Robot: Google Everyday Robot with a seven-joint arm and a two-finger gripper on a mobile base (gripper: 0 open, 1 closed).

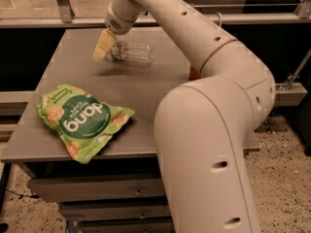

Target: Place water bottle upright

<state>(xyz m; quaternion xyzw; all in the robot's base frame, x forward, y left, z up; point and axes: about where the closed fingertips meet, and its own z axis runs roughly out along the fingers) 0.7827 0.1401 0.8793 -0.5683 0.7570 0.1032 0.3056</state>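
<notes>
- The robot's arm (209, 144) is filling the lower right of the frame, bulking up close and then reaching away toward the upper left, so it is hiding much of the right side of the table (146, 89).
- A green snack bag (82, 120) is lying flat at the lower left near the front edge, well apart from the work and not getting in the way.
- Only an orange sliver of the soda can (194, 74) is showing at centre right, peeking out from behind the arm.
- Toward the upper left, the water bottle (133, 52) is lying on its side, long axis running left to right. Its shadow is falling on the table just below it, so it appears to be resting on the surface.
- The gripper (104, 46) is at the bottle's left end, fingers open. Holding one end would probably give room to tilt the bottle and stand it up; that tilt is not yet done.
</notes>
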